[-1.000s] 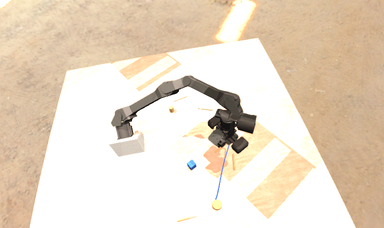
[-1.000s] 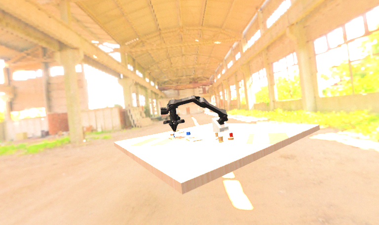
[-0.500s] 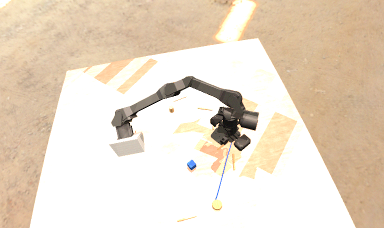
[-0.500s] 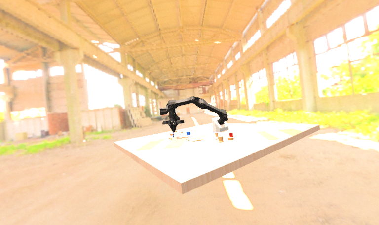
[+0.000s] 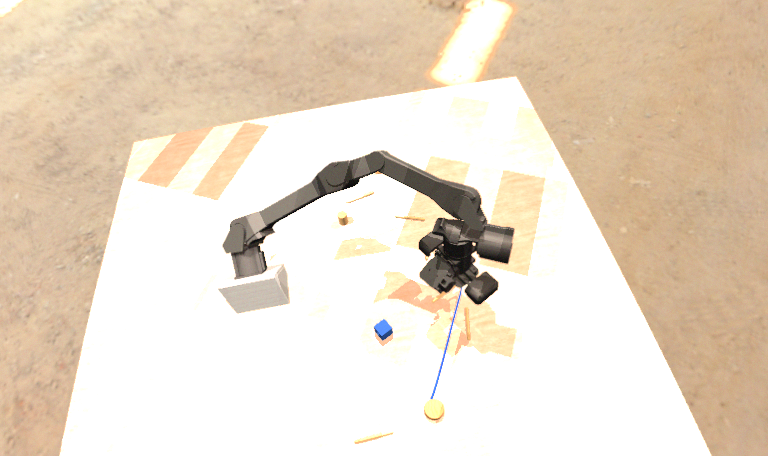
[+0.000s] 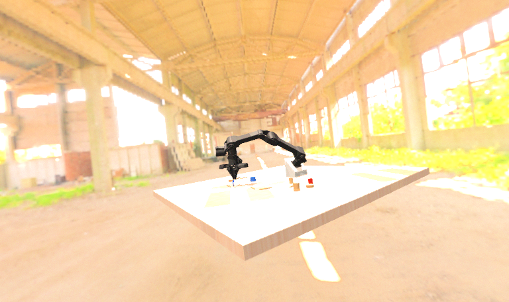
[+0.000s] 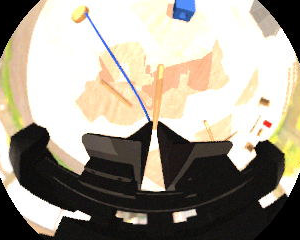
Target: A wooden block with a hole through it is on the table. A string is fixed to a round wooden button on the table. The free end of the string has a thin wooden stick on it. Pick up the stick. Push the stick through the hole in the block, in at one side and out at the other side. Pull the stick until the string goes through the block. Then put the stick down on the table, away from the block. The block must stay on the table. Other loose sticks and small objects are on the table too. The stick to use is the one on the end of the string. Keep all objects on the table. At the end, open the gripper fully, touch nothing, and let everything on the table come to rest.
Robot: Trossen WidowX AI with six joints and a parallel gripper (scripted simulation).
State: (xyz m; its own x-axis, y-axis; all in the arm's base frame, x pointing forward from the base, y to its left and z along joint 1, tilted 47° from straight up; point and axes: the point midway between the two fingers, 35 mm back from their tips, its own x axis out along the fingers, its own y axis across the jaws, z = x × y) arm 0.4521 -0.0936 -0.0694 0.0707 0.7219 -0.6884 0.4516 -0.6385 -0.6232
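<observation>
In the wrist view, the thin stick (image 5: 438, 297) (image 7: 158, 95) points to twelve o'clock, pinched in the gripper's (image 5: 461, 286) (image 6: 234, 178) (image 7: 155, 125) narrowed jaws, with the blue block (image 5: 383, 329) (image 6: 252, 179) (image 7: 184, 10) past its tip toward half past twelve and the string (image 5: 446, 343) (image 6: 233, 183) (image 7: 120, 67) running to the button (image 5: 434, 409) (image 7: 80, 14) at eleven.

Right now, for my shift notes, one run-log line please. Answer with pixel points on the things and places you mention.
End effector (image 5: 459, 286) (image 6: 234, 178) (image 7: 154, 124): shut on stick (image 7: 159, 95) | string (image 5: 446, 343) (image 7: 118, 67): nearly straight to button (image 5: 434, 409) (image 7: 80, 14) | blue block (image 5: 383, 329) (image 6: 252, 179) (image 7: 184, 10): unthreaded

Black arm (image 5: 427, 180) (image 6: 245, 138); pale wedge-like base (image 5: 254, 296) (image 6: 290, 169)
</observation>
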